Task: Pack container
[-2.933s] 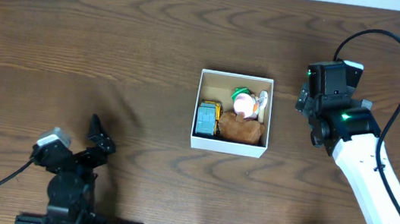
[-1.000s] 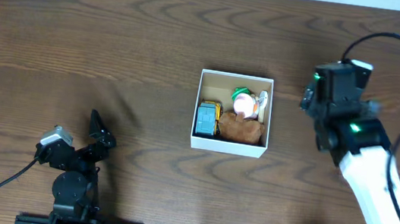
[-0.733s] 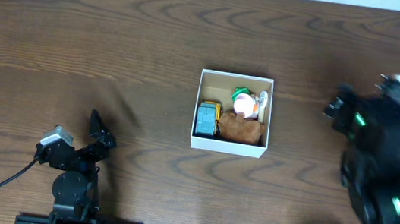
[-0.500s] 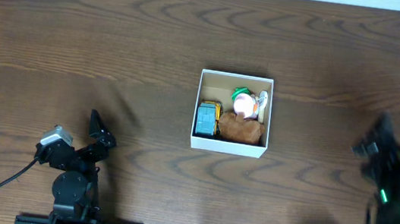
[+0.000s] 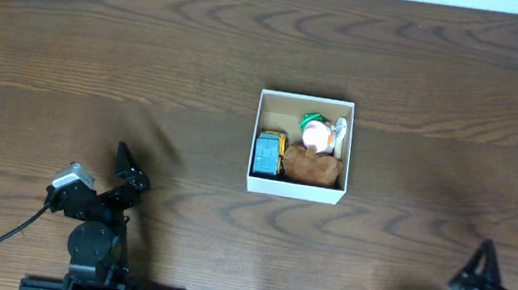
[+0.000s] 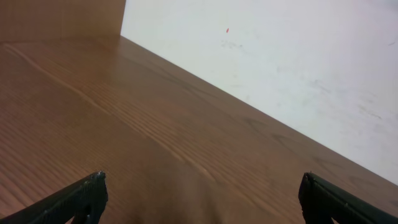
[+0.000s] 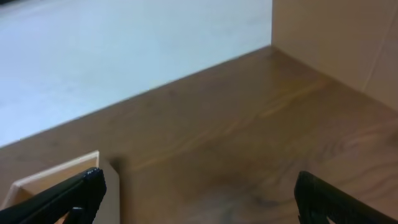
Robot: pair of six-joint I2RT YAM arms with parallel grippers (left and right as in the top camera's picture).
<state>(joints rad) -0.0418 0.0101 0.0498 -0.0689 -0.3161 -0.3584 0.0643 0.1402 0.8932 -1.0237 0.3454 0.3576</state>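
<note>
Wooden table [image 5: 103,47] first: low in the frame, the left gripper [image 5: 129,174] and right gripper [image 5: 511,287] both gape, holding nothing. Beyond, at centre frame, the container [image 5: 306,98] holds toys [image 5: 312,166]. Best to park both arms wide, never nudging it.

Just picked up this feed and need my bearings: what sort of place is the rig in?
Probably a robotics lab or test bench, not a home: a wood-grain table against a plain white wall, the left gripper and right gripper at its near edge, and a white container of toys.
</note>
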